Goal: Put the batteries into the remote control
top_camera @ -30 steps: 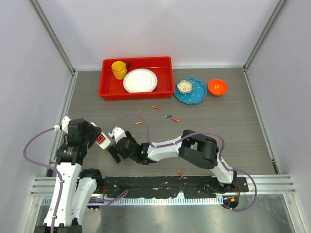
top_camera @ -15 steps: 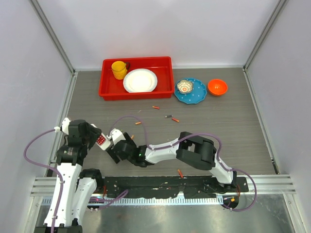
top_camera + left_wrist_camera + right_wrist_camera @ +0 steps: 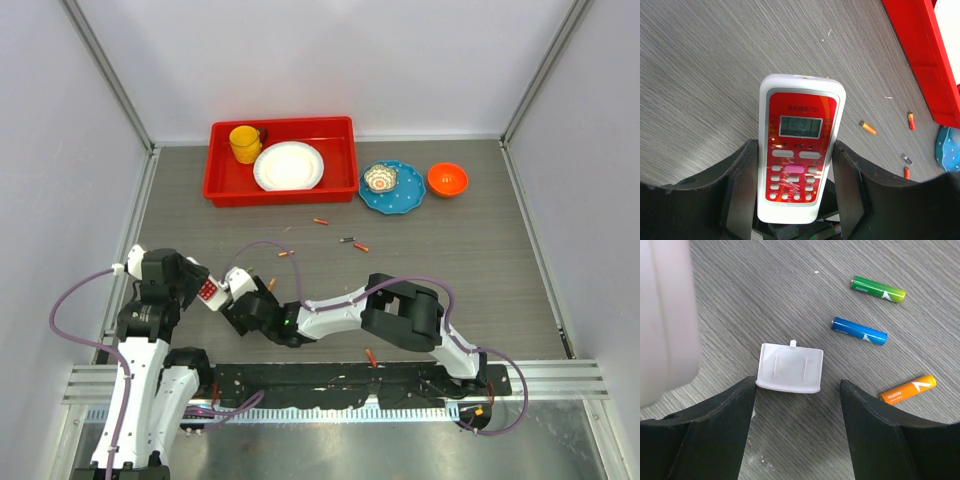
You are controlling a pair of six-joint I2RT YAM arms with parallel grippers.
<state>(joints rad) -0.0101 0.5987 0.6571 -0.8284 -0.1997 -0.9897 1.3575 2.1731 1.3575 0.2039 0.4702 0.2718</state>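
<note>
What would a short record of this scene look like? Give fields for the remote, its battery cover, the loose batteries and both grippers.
remote control: button face toward the left wrist camera, clamped between the fingers
left gripper: shut on the remote control
battery cover: off, lying on the table
right gripper: open, empty, fingers either side of the cover in its view
loose beside the cover: green battery, blue battery, orange battery

Two white-and-black jointed arms (image 3: 335,312), looping purple cables (image 3: 52,318), broad curved matte black jaws
</note>
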